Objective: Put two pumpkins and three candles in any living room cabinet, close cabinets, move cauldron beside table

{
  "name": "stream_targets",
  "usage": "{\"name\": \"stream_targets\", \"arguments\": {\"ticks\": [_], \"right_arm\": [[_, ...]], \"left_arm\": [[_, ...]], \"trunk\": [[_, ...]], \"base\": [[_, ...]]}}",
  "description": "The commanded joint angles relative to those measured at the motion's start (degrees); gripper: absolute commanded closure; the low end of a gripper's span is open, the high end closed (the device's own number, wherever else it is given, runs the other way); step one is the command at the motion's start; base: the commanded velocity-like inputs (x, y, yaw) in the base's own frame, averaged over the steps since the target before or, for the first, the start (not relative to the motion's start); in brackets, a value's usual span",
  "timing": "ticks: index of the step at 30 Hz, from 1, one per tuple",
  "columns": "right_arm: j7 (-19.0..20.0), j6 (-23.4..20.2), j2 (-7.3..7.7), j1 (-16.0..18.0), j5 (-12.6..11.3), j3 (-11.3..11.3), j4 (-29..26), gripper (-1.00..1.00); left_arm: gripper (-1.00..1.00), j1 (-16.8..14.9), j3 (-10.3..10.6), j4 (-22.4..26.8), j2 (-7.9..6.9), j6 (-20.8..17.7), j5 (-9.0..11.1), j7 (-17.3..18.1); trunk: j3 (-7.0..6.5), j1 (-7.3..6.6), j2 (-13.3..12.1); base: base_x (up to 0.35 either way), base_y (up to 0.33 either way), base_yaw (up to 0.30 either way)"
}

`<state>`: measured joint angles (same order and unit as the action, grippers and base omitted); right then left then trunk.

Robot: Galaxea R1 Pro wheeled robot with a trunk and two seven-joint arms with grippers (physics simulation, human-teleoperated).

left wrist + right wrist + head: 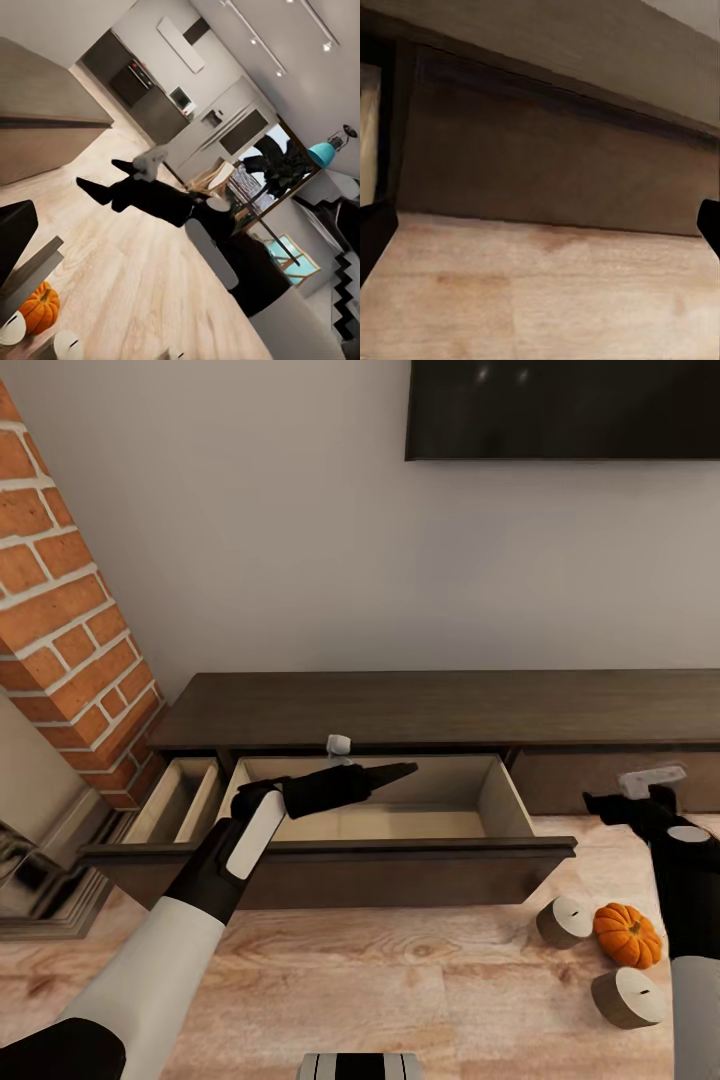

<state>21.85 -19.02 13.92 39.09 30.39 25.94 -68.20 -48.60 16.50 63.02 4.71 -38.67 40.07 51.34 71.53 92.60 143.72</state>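
Observation:
The dark-brown cabinet point(420, 710) runs along the wall with its wide middle drawer point(400, 815) pulled out, beige inside and holding nothing. My left gripper point(395, 772) hovers over that drawer, one black finger point(15, 232) showing, open and holding nothing. An orange pumpkin point(627, 935) point(39, 307) lies on the wood floor between two grey candles point(565, 921) point(627, 997) point(11, 328) point(66, 346), right of the drawer front. My right gripper point(600, 801) point(540, 232) is open above them, facing a closed cabinet front point(555, 150). The cauldron and the table are out of view.
A narrow drawer point(185, 800) at the cabinet's left end also stands open. A brick column point(60, 610) and a metal hearth edge point(30, 880) are at the left. A dark TV point(560, 410) hangs above. Wood floor point(400, 980) stretches in front.

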Motion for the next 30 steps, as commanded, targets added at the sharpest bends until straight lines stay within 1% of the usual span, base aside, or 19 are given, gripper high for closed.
{"name": "stream_targets", "arguments": {"ticks": [1,3,4,5,6,7,8,9,11,12,13,14,16,19,23,25,27,30], "right_arm": [[0.77,-1.19,-0.13,0.01,-4.16,0.23,0.61,-1.0],[1.58,-5.14,-0.7,0.02,-11.44,0.45,1.28,-1.0],[1.69,-6.39,-0.88,0.02,-13.18,0.48,1.37,-1.0],[1.91,-10.02,-1.33,0.0,-18.17,0.49,1.62,-1.0],[2.03,-12.15,-1.5,-0.02,-21.03,0.43,1.58,-1.0],[2.16,-14.14,-1.6,-0.09,-23.39,0.17,1.41,-1.0],[2.45,-15.59,-1.69,-0.24,-24.98,-0.35,1.17,-1.0],[3.01,-16.51,-1.73,-0.38,-25.98,-1.32,0.79,-1.0],[4.72,-17.61,-1.63,-0.56,-27.13,-3.93,-0.61,-1.0],[5.28,-17.79,-1.63,-0.58,-27.31,-4.43,-1.1,-1.0],[7.06,-18.14,-1.63,-0.76,-27.61,-5.42,-2.6,-1.0],[8.57,-18.32,-1.67,-1.01,-27.77,-5.96,-3.66,-1.0],[10.5,-18.41,-1.69,-1.6,-27.74,-6.42,-4.48,-1.0],[11.61,-18.42,-1.69,-1.93,-27.58,-6.84,-5.2,-1.0],[12.12,-18.42,-1.69,-2.07,-27.58,-7.0,-5.36,-1.0],[12.2,-18.42,-1.7,-2.52,-27.53,-7.48,-5.36,-1.0],[12.23,-18.38,-1.7,-3.21,-27.51,-8.7,-5.4,-1.0],[12.25,-18.35,-1.7,-3.69,-27.5,-11.13,-5.4,-1.0]], "left_arm": [[-1.0,0.0,0.04,0.0,0.01,-0.02,-0.03,-0.04],[-1.0,0.0,0.08,0.04,0.03,-0.03,-0.06,-0.13],[-1.0,0.0,0.09,0.07,0.03,-0.05,-0.06,-0.14],[-1.0,0.0,0.16,0.1,0.03,-0.07,-0.07,-0.16],[-1.0,0.0,0.28,0.1,0.04,-0.08,-0.09,-0.17],[-1.0,0.0,0.52,0.09,0.07,-0.08,-0.12,-0.29],[-1.0,-0.01,0.79,0.11,0.09,-0.09,-0.13,-0.61],[-1.0,-0.02,1.05,0.19,0.1,-0.11,-0.16,-1.21],[-1.0,-0.05,1.38,0.37,0.14,-0.15,-0.16,-3.37],[-1.0,-0.06,1.42,0.42,0.16,-0.16,-0.16,-4.12],[-1.0,-0.07,1.51,0.58,0.14,-0.2,-0.12,-6.66],[-1.0,-0.07,1.56,0.68,0.13,-0.22,-0.06,-9.08],[-1.0,-0.06,1.59,0.85,0.1,-0.21,-0.01,-11.26],[-1.0,-0.05,1.6,0.99,-0.03,-0.17,0.04,-11.85],[-1.0,-0.02,1.6,1.58,-0.29,-0.11,0.16,-11.86],[-1.0,-0.01,1.62,1.83,-0.36,-0.1,0.17,-11.87],[-1.0,0.0,1.66,1.94,-0.35,-0.1,0.18,-11.87],[-1.0,-0.01,1.68,1.95,-0.36,-0.09,0.18,-11.91]], "trunk": [[0.0,0.0,0.0],[0.0,0.0,0.0],[0.0,0.0,0.0],[0.0,0.0,0.0],[0.0,0.0,0.0],[0.0,0.0,0.0],[0.0,0.0,0.0],[0.0,0.0,0.0],[0.0,0.0,0.0],[0.0,0.0,0.0],[0.0,0.0,0.0],[0.0,0.0,0.0],[0.0,0.0,0.0],[0.0,0.0,0.0],[0.0,0.0,0.0],[0.0,0.0,0.0],[0.0,0.0,0.0],[0.0,0.0,0.0]], "base": [[0.0,0.0,0.0],[0.0,0.0,0.0],[0.0,0.0,0.0],[0.0,0.0,0.0],[0.0,0.0,0.0],[0.0,0.0,0.0],[0.0,0.0,0.0],[0.0,0.0,0.0],[0.0,0.0,0.0],[0.0,0.0,0.0],[0.0,0.0,0.0],[0.0,0.0,0.0],[0.0,0.0,0.0],[0.0,0.0,0.0],[0.0,0.0,0.0],[0.0,0.0,0.0],[0.0,0.0,0.0],[0.0,0.0,0.0]]}}
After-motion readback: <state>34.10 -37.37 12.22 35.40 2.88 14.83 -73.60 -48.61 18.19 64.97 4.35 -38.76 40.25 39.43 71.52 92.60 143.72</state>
